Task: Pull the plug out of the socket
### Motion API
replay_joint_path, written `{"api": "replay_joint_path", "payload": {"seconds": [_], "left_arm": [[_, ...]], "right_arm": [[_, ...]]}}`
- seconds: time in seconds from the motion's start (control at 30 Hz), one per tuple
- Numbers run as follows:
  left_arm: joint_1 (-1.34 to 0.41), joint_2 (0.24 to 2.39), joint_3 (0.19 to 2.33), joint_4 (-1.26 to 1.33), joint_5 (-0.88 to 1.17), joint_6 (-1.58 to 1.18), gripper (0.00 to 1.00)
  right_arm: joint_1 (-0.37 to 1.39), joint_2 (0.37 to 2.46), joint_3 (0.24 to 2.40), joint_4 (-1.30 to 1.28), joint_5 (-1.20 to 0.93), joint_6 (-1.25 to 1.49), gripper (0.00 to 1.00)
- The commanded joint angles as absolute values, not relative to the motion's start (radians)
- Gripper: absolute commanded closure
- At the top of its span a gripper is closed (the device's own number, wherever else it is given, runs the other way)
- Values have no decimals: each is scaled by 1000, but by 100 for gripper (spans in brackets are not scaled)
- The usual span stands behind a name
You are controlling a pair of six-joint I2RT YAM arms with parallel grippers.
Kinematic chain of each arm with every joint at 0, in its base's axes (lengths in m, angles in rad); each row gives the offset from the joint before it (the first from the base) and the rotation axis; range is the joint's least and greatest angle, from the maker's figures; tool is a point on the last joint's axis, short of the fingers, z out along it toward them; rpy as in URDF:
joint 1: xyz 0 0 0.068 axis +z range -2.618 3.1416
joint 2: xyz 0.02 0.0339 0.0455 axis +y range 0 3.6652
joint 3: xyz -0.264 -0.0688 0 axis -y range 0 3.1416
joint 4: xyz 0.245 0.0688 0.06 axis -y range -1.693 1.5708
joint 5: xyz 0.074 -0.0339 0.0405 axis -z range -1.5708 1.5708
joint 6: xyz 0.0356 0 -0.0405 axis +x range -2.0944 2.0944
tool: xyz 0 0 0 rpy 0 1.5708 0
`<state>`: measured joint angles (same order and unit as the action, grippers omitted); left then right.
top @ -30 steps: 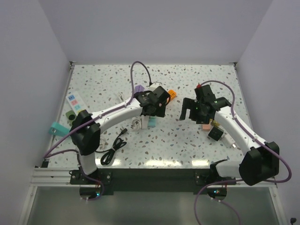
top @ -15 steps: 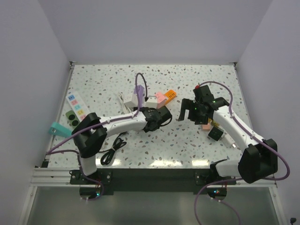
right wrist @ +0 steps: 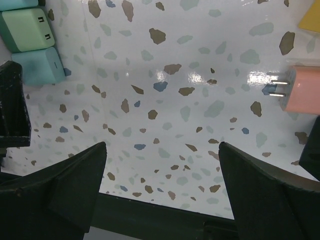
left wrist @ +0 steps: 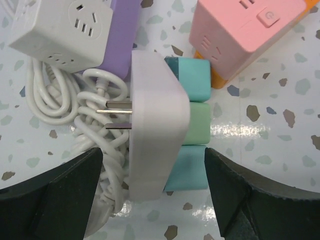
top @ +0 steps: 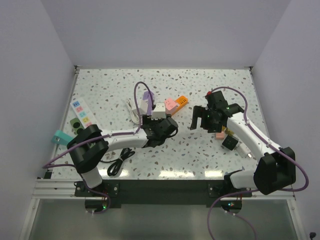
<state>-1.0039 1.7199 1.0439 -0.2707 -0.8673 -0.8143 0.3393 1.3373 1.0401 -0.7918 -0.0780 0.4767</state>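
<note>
In the left wrist view a white socket block (left wrist: pixel 156 130) lies on the table with three bare prongs pointing left. Three teal and green charger plugs (left wrist: pixel 192 130) sit tight against its right face. My left gripper (left wrist: pixel 152 155) is open. Its jaws straddle the white block and the nearest teal plug, with a gap on each side. From above, the left gripper (top: pixel 159 127) hides this block. My right gripper (top: pixel 200 120) is open over bare table, holding nothing. The right wrist view catches the green and teal plugs (right wrist: pixel 32 45) at its top left corner.
A white cube socket (left wrist: pixel 65 25), a purple block (left wrist: pixel 122 35) and a pink socket (left wrist: pixel 245 35) on an orange one lie just beyond. A coiled white cord (left wrist: pixel 75 125) touches the prongs. A pink plug (right wrist: pixel 302 90), a black adapter (top: pixel 230 143) and a black cable (top: pixel 120 157) lie nearby.
My left gripper has swung toward the near side and come down around the white block, its jaws narrowing slightly. The right arm has barely moved.
</note>
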Motion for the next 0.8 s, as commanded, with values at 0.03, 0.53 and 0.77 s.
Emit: {"api": "replay_joint_path", "payload": {"seconds": [0.03,0.53,0.77], "left_arm": [[-1012,1700,996,56,-888,-658,15],[-1000,1801,980,54,-896,-663,51],[-999,1694,948,41,-835,-693,93]], "right_arm": [[339,1341,1048,-765,-112,449,3],[339,1318,1039,-706,-225,425,7],[339,1313,1026,-690,-281,423,7]]}}
